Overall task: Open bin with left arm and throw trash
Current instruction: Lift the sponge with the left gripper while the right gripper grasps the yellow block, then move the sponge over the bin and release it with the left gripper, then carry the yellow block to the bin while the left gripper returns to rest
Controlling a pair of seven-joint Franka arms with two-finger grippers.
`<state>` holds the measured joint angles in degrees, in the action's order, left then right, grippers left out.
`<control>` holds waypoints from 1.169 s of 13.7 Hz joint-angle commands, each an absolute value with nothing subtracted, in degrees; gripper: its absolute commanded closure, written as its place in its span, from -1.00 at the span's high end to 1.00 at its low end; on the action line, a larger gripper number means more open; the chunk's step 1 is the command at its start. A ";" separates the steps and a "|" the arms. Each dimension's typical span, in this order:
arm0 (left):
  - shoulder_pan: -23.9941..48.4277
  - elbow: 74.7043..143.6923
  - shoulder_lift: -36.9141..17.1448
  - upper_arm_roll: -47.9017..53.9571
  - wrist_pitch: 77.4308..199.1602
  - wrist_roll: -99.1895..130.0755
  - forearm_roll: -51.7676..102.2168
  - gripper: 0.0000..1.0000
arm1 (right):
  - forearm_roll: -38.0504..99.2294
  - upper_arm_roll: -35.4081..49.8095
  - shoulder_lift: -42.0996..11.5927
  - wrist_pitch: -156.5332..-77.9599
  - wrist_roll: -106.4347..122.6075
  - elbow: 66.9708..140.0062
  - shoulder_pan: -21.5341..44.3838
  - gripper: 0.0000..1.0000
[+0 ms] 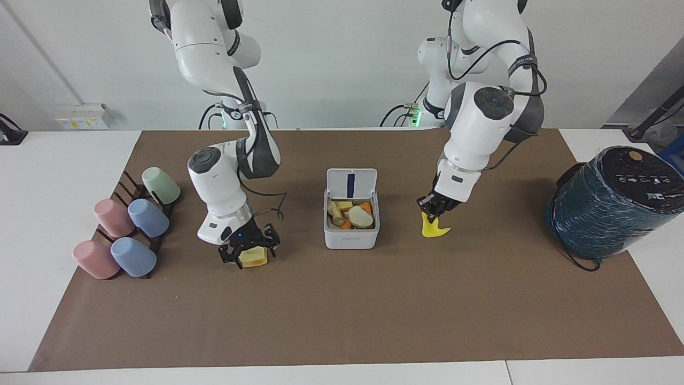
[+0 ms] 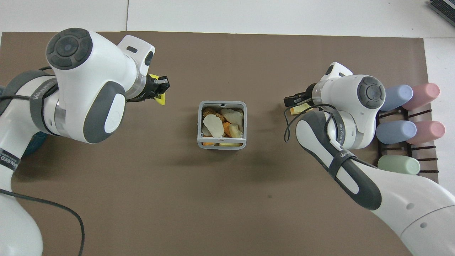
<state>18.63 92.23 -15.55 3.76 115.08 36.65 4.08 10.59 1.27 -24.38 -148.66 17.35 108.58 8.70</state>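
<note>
i have the yellow scrap [image 1: 435,229] pinched in the left tool [image 1: 430,213], carried in the air beside the bin [image 1: 351,233], on the side toward the left arm's end of the table [image 1: 342,321]. the bin sits mid-table with its lid [image 1: 351,183] flipped up and pieces of trash already inside. to finish this well i'd bring the scrap squarely over the open mouth, keep it above the rim, and let go only once it hangs over the contents, since the scrap looks light and might catch on the edge or cling to a finger.

the right tool [image 1: 248,249] is down at the yellow-orange wedge [image 1: 254,256], its fingers spread wide on either side of it and not yet closed, as far as i can judge. i'd close on it firmly before lifting.

both arms will aim for the same small opening, so i'd take turns. the raised lid is on the robots' side of the bin, so i'd come in from the sides. the rack of cups [image 1: 131,227] and the dark teal cylinder [image 1: 614,203] sit at the table's two ends, well apart from either path.
</note>
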 commanded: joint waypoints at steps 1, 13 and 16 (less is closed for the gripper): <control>23.80 90.61 -16.17 3.08 114.51 44.26 5.45 -1.00 | 8.97 2.02 -23.03 -149.24 19.60 111.35 7.21 0.99; 28.39 90.09 -16.00 2.73 115.49 49.92 4.57 1.00 | 7.91 2.02 -20.14 -140.83 16.10 108.12 6.59 -1.00; 26.21 87.99 -16.00 2.20 112.43 48.87 3.78 1.00 | 9.14 2.63 -16.71 -128.36 6.11 102.15 6.94 -1.00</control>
<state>27.86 90.50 -15.61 2.50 115.64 49.91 4.63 9.55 1.48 -19.57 -135.23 12.54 105.23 7.54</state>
